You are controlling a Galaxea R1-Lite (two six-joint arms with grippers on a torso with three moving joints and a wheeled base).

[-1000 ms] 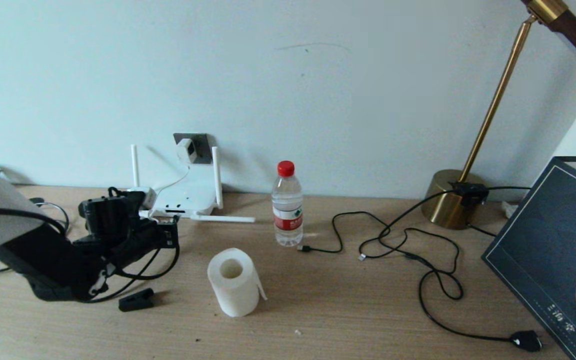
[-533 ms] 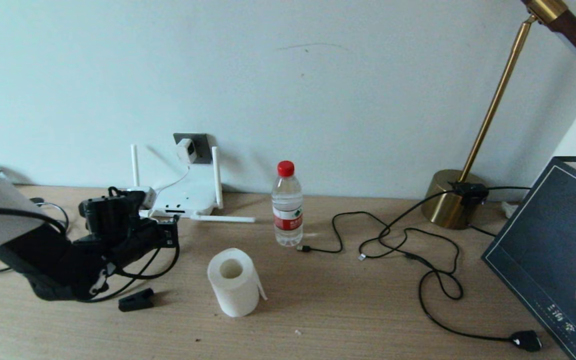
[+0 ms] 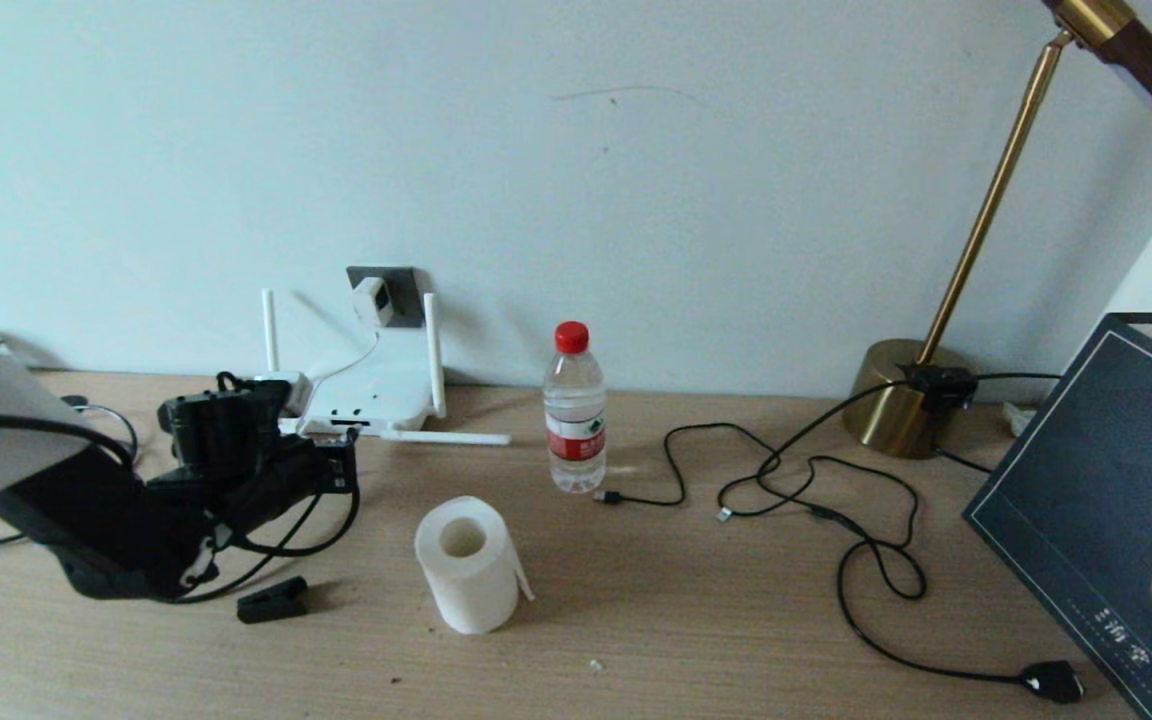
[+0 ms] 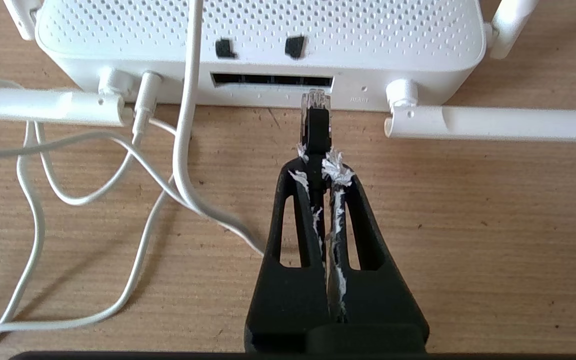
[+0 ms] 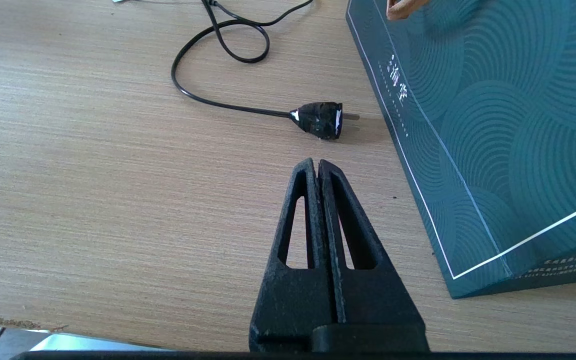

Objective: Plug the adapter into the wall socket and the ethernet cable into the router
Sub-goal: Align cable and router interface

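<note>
The white router [image 3: 376,395] lies on the desk against the wall, its dark port slot [image 4: 270,80] facing my left arm. My left gripper [image 4: 318,160] is shut on the ethernet cable [image 4: 316,131]. The cable's clear connector [image 4: 315,100] sits at the right end of the port slot, its tip at the opening. In the head view the left gripper [image 3: 336,470] is just in front of the router. The white adapter [image 3: 373,300] sits in the grey wall socket [image 3: 388,290], its thin white cord [image 4: 188,125] running down to the router. My right gripper [image 5: 317,165] is shut and empty over the desk's near right.
A paper roll [image 3: 468,563] and a water bottle [image 3: 574,410] stand mid-desk. Black cables [image 3: 816,500] and a black plug [image 5: 320,120] lie to the right. A brass lamp [image 3: 901,400] and a dark teal bag [image 3: 1106,500] occupy the far right. A small black clip [image 3: 273,600] lies near the left arm.
The left arm has edged very slightly toward the router; otherwise nothing has visibly changed.
</note>
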